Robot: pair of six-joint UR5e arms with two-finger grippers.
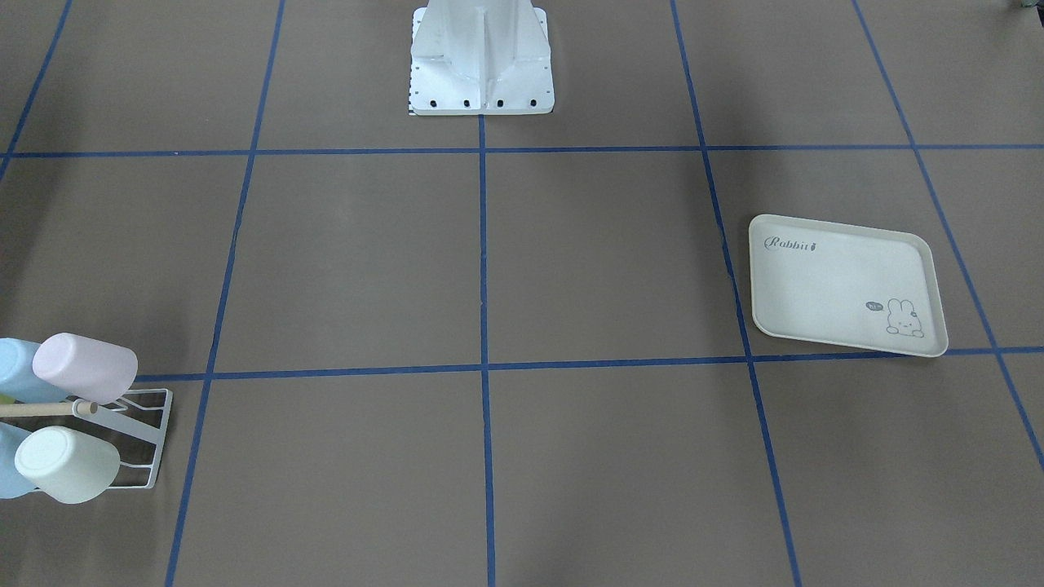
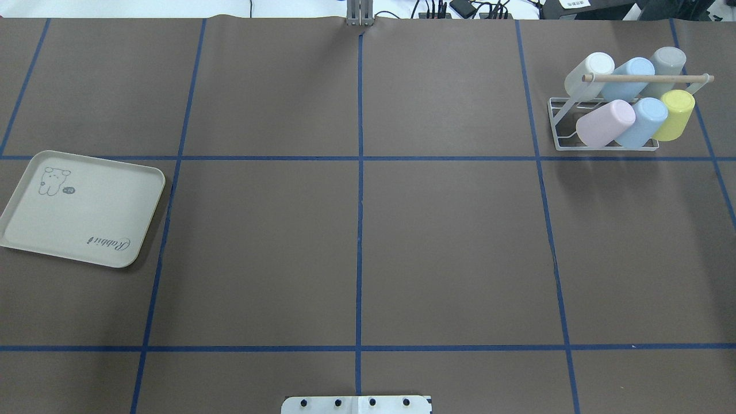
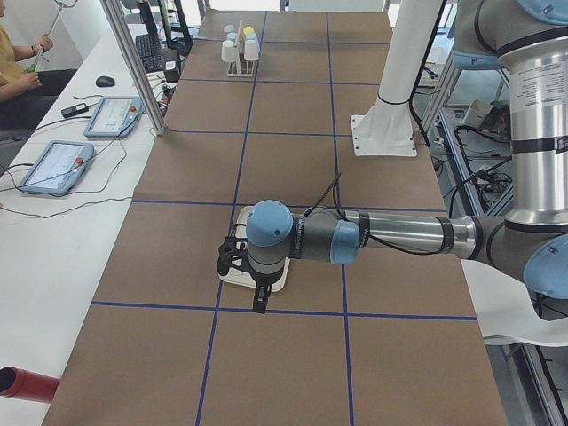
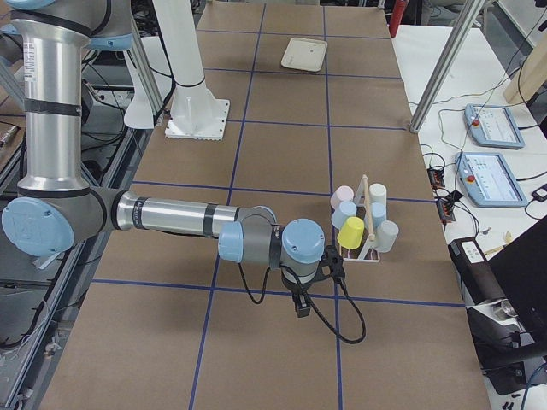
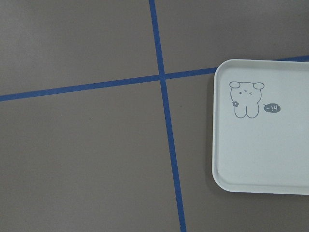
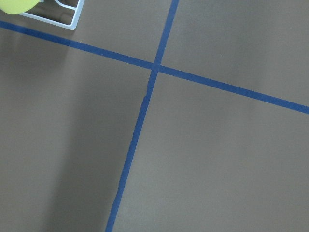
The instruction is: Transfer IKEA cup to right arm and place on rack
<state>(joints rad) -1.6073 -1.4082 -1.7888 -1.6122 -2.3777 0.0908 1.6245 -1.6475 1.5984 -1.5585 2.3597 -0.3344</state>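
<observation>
You have a brown tabletop (image 2: 448, 241) marked off with blue tape. The left arm (image 3: 390, 235) reaches out by the cream tray (image 2: 80, 210) at the tabletop's left edge. The right arm (image 4: 171, 213) hangs near the rack (image 2: 566, 129) in the far right corner. Six IKEA cups sit tilted on that rack, the pink cup (image 2: 605, 122) and yellow cup (image 2: 675, 112) in its near row. Both the left gripper (image 3: 229, 260) and the right gripper (image 4: 335, 259) are wide open.
</observation>
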